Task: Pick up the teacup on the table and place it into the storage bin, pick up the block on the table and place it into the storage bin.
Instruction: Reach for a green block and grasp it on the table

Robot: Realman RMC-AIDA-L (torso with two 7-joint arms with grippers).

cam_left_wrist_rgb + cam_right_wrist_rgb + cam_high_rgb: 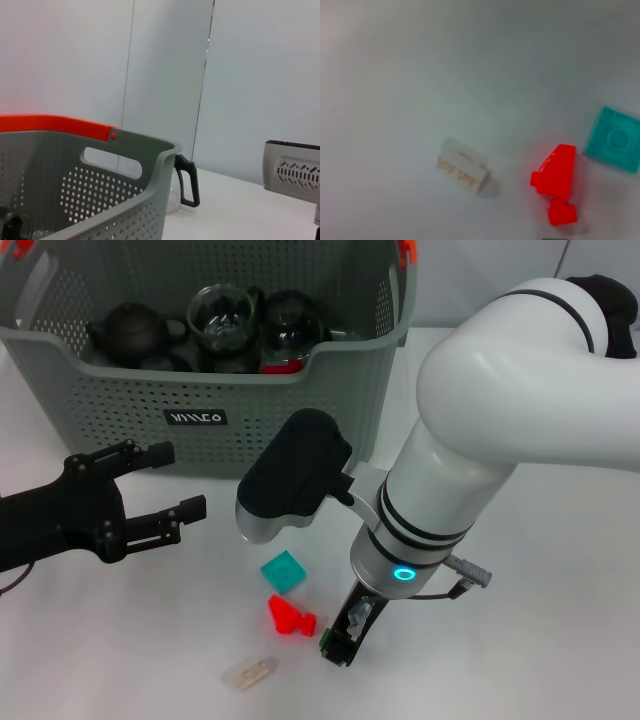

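- Head view: the bin (200,390) stands at the far left of the white table (560,640), already holding dark teapots and glass cups. The left gripper (150,485) waits just before the bin's front wall, fingers spread and empty. The right gripper (345,635) hangs low beside the red block (290,618); whether it is released or clenched I cannot tell. A teal block (283,572) and a pale block (248,672) lie nearby.
- Left wrist view: the bin's rim (145,145) with orange clip (55,125), a glass jug (182,187) behind it, and plain white wall panels.
- Right wrist view: looking down on bare table, red block (557,175) between teal (615,146) and pale (464,166).
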